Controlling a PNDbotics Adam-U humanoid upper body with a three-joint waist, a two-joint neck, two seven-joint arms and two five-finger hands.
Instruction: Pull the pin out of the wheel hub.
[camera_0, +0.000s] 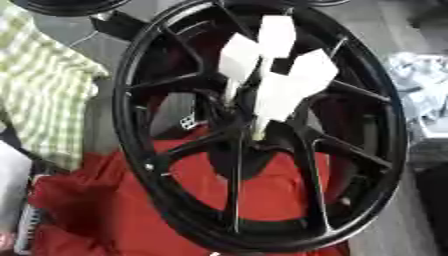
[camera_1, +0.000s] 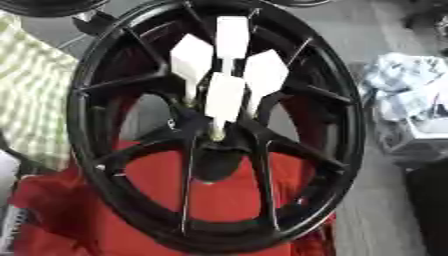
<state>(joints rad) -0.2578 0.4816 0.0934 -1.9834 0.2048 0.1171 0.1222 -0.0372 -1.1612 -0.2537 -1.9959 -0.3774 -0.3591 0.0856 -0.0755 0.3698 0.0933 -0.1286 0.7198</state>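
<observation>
Beneath wheel hub (camera_1: 219, 145), red cloth (camera_1: 223, 192).

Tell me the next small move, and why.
Probably bring a hand into view toward the white pins standing at the wheel hub: neither hand shows in either view, and the white pieces all appear seated there, none pulled out yet.

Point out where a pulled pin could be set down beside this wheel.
Bare grey surface runs between the wheel rim and the pale clutter on the right. The red cloth at lower left and checked cloth at left also lie free. Crowded: the hub, where white pins bunch.
</observation>
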